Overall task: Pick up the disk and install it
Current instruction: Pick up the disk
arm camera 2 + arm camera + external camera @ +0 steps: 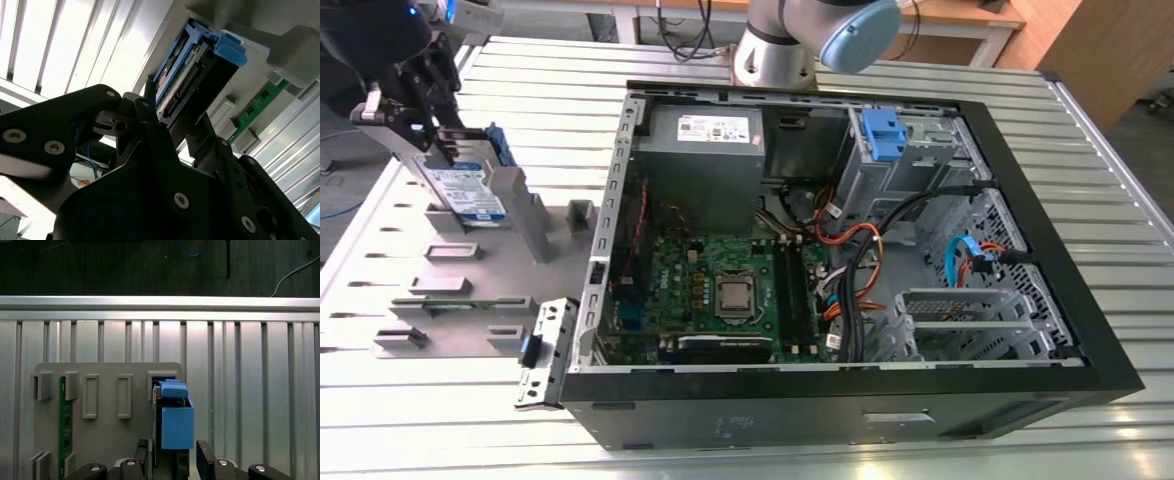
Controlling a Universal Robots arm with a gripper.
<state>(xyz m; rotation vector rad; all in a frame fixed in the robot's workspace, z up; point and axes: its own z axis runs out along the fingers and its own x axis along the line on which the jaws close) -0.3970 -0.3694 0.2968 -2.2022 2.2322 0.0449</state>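
Disk (pixel 177 425), one, upright in its blue carrier in a slot of the grey fixture plate (pixel 107 440), straddled by the single claw (pixel 174 462), grip indeterminable; alongside, one green memory stick (pixel 62 425); beyond, across the ribbed surface (pixel 454 440), one open computer case (pixel 854 410).

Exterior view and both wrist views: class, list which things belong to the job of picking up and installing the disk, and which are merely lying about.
Belongs to the job:
disk, standing in the grey holder plate
gripper, at the disk
open computer case

Lying about:
green memory stick, in the same plate
power supply
motherboard
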